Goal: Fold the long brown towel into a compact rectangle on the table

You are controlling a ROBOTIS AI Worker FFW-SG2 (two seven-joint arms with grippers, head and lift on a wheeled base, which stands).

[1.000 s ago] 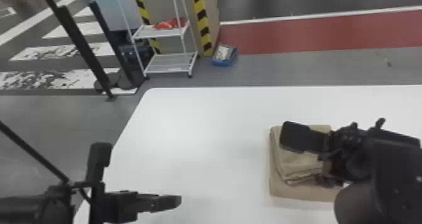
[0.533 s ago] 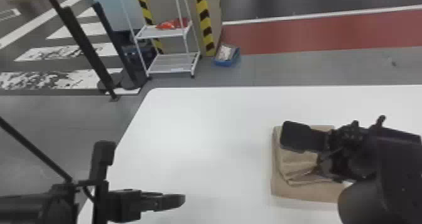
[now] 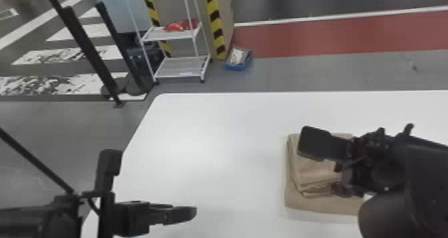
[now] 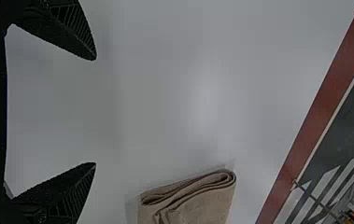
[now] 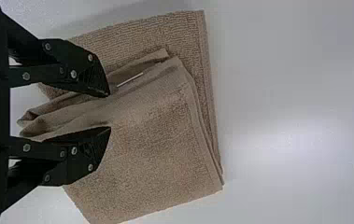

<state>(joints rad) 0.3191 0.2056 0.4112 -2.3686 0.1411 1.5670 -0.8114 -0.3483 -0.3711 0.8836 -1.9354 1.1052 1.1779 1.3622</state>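
Nearest us, at the head view's lower left, is our left black claw with two flat fingers (image 3: 180,211), standing clear of the towel above the tabletop. In its own wrist view, the left claw (image 4: 94,111) is open, its fingers spread wide with nothing between them.

Our right black claw with two flat fingers (image 3: 321,164) is over the brown terry-cloth towel (image 3: 316,177). In its wrist view, the right claw (image 5: 110,112) has its fingers partway apart, with creased cloth showing between them; we cannot tell whether they press on it.

The towel lies folded in a small stack on the right part of the smooth white tabletop (image 3: 206,160). Its upper layers sit askew on a wider bottom layer, which juts out toward our side, and the left wrist view shows us rounded folds along an edge.

Past the tabletop's far edge, we see a white metal rack with two shelves (image 3: 181,67), a shiny red packet (image 3: 180,26) on its upper shelf. To the rack's right are a yellow-and-black striped band (image 3: 216,24) and a shallow blue box (image 3: 235,66) on the grey floor. A broad red floor strip (image 3: 316,37) runs behind.
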